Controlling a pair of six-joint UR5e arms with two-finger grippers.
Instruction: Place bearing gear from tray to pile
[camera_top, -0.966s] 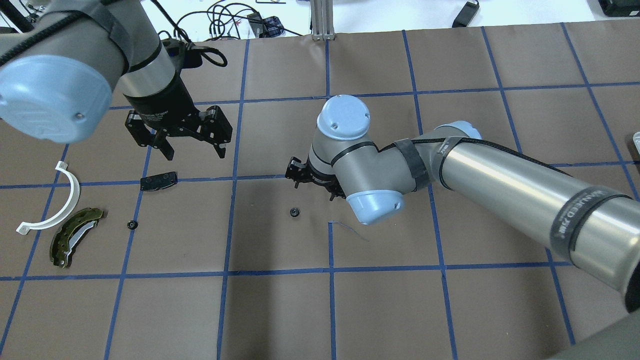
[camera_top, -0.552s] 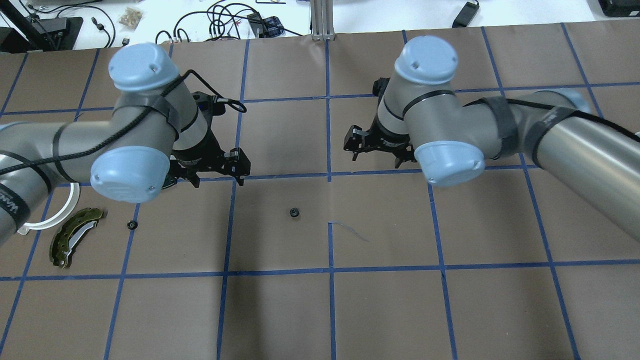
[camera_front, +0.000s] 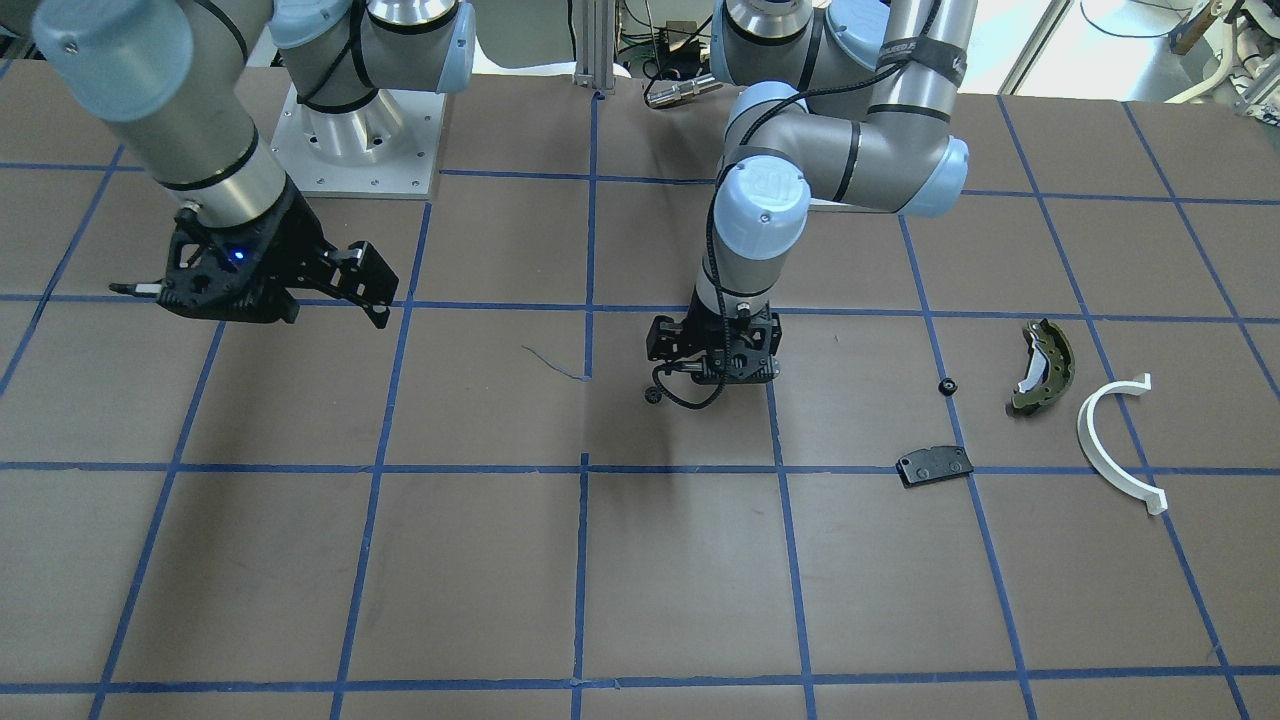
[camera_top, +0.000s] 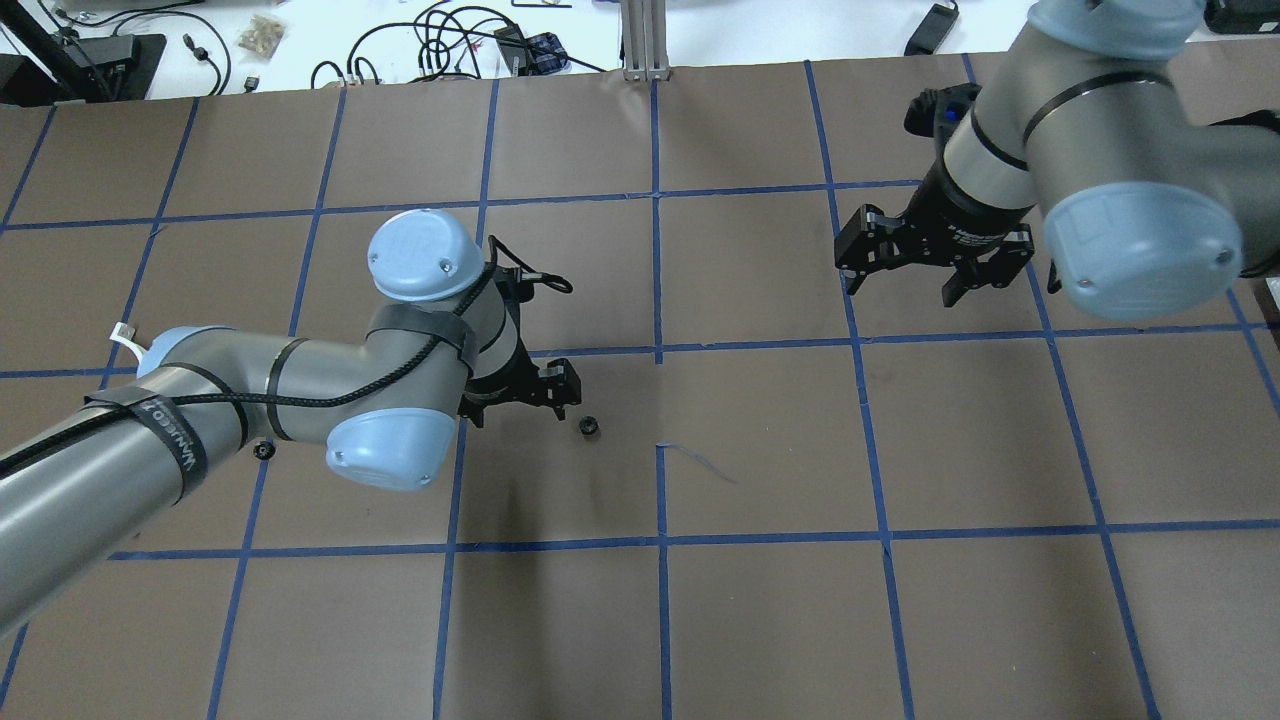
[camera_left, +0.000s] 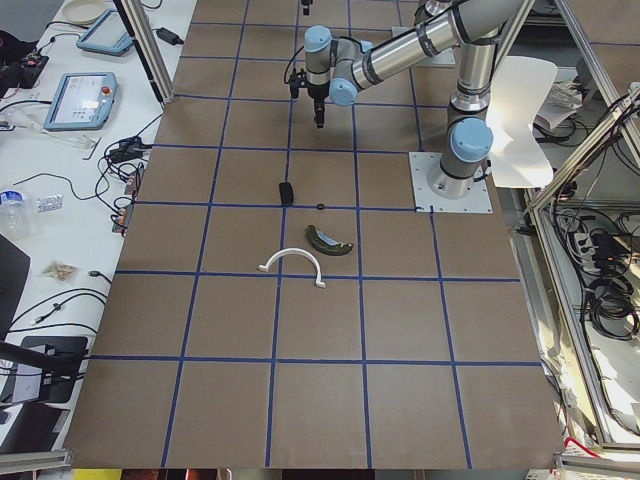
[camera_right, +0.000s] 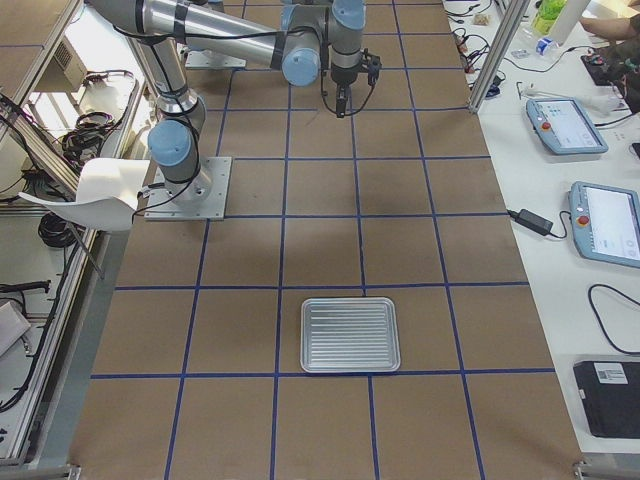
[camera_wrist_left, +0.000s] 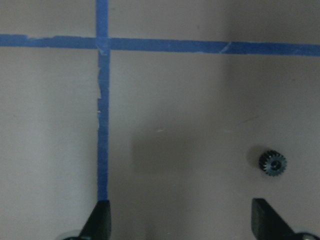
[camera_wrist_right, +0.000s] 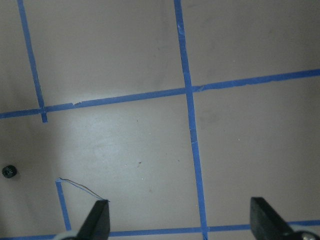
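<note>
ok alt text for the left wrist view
A small black gear lies on the brown table just ahead of one of the two open fingers, which poke in at the bottom edge holding nothing. Blue tape forms a cross at upper left.

Brown paper-covered table (camera_top: 760, 620), gridded with blue tape (camera_wrist_left: 102, 125), spreads beneath the fingers (camera_wrist_left: 101, 221) of the left gripper (camera_top: 520, 408); beyond them you see a white bench (camera_top: 780, 30) strewn with black cables (camera_top: 450, 35). Lighting is even, with soft shadows.

A brown desk (camera_top: 760, 620) is marked into squares by blue tape lines (camera_top: 1000, 530). A thin loose thread (camera_top: 703, 464) lies near its centre. An aluminium post (camera_top: 645, 40) stands at twelve o'clock, and tangled black cables (camera_top: 450, 40) lie at eleven o'clock.
</note>
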